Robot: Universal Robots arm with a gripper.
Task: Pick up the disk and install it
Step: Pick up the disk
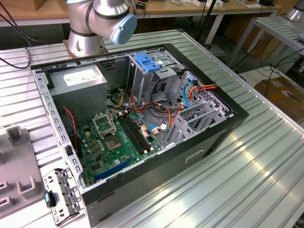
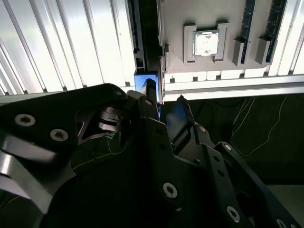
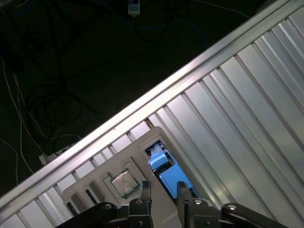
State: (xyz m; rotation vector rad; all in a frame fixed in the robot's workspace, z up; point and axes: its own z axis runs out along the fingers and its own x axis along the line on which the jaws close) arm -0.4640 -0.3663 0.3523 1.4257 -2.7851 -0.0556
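1 disk [image 3: 162, 165], edge-up in the tray [image 3: 133, 156] beneath the gripper [image 3: 161, 190] with jaws parted and empty, is probably stiff, weighty, shock-sensitive: pinch its flat faces.

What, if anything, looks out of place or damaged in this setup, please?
Nothing stands out. The open computer case sits flat on the table, cables loose but inside it; the open gripper hangs above the blue-railed disk in the grey tray.
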